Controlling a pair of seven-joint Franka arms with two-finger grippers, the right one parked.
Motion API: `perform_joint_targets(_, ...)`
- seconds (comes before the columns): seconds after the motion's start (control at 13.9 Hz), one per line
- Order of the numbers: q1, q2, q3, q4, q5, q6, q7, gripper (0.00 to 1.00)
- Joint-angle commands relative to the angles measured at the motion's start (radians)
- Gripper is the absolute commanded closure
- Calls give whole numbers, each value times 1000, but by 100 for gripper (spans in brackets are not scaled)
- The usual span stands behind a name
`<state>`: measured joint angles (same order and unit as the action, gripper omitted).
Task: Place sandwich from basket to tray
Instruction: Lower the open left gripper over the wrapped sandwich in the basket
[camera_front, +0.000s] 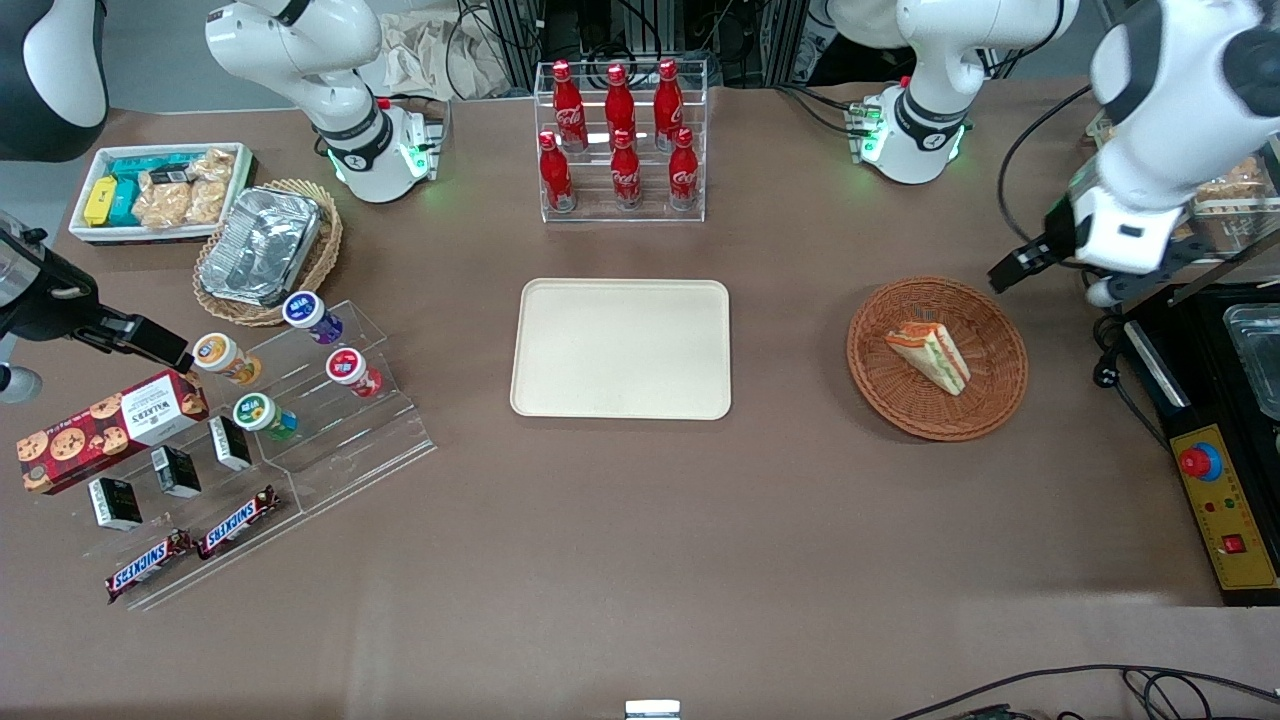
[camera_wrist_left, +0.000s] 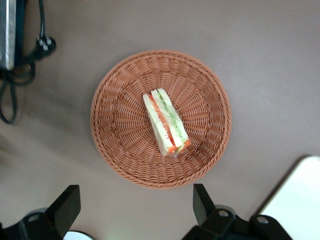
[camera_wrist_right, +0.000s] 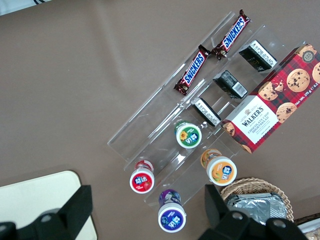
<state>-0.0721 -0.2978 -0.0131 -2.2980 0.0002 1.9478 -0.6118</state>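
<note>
I'm seeing the sandwich (camera_front: 930, 356) lying in the middle of the basket (camera_front: 880, 375) toward the working arm's end of the tabletop (camera_front: 640, 540), tray (camera_front: 621, 348) sitting at tabletop centre, jaws (camera_wrist_left: 135, 205) hanging spread wide above the basket, holding nothing.

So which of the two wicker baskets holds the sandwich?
The reddish-brown basket beside the tray holds the sandwich, near the open claw. The tan basket holds a foil container.

Robotics lab, Franka arm bases (camera_front: 905, 135), cables, mock shop table (camera_front: 640, 540)
</note>
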Motion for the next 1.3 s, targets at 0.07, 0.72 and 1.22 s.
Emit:
perform_joint_targets(0.07,3,34,-16,-50,12,78,-156,0)
perform_joint_targets(0.72,-26,175,-18,-239,12,449,-309,0)
perform_joint_targets(1.22,-69,281,-13,-279,109,618,-442,0)
